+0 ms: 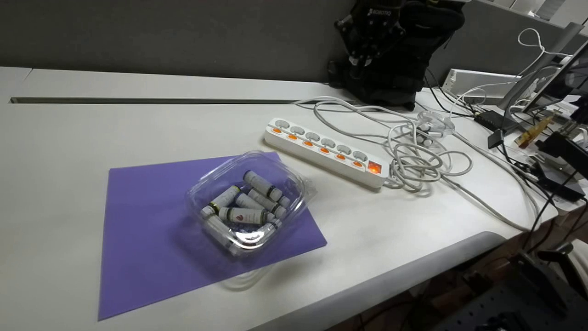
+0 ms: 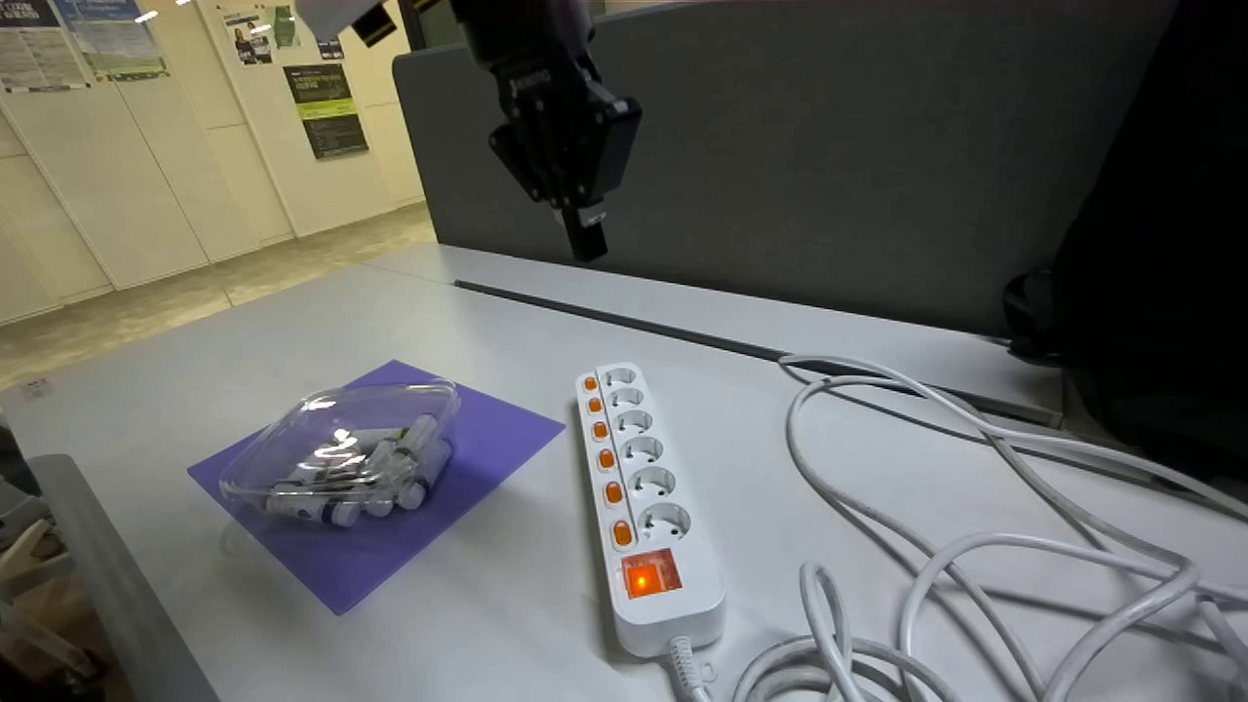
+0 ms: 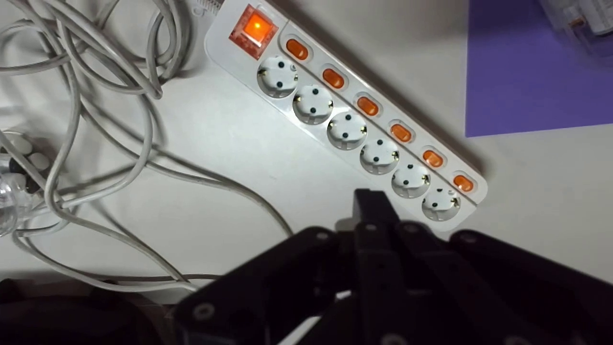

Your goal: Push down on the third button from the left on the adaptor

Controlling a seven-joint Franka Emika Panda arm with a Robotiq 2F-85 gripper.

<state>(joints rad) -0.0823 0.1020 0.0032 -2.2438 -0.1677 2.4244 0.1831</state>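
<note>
The adaptor is a white power strip [image 1: 321, 158] with a row of orange buttons beside round sockets and a lit orange-red switch at one end. It lies flat on the table in both exterior views [image 2: 648, 585] and in the wrist view [image 3: 230, 48]. Counted from the end away from the switch, the third orange button [image 1: 308, 143] also shows as a button [image 2: 600, 429] and in the wrist view as a button [image 3: 400, 133]. My gripper [image 2: 585, 232] is shut, nothing visible between its fingers, raised above the table. In the wrist view its tips [image 3: 376, 203] appear beside the socket side.
A clear plastic box [image 1: 248, 202] of small bottles stands on a purple sheet [image 1: 142, 239]. Coiled white cable [image 1: 413, 161] lies by the switch end. A grey partition [image 2: 829, 175] and a black bag [image 1: 395, 69] stand at the back.
</note>
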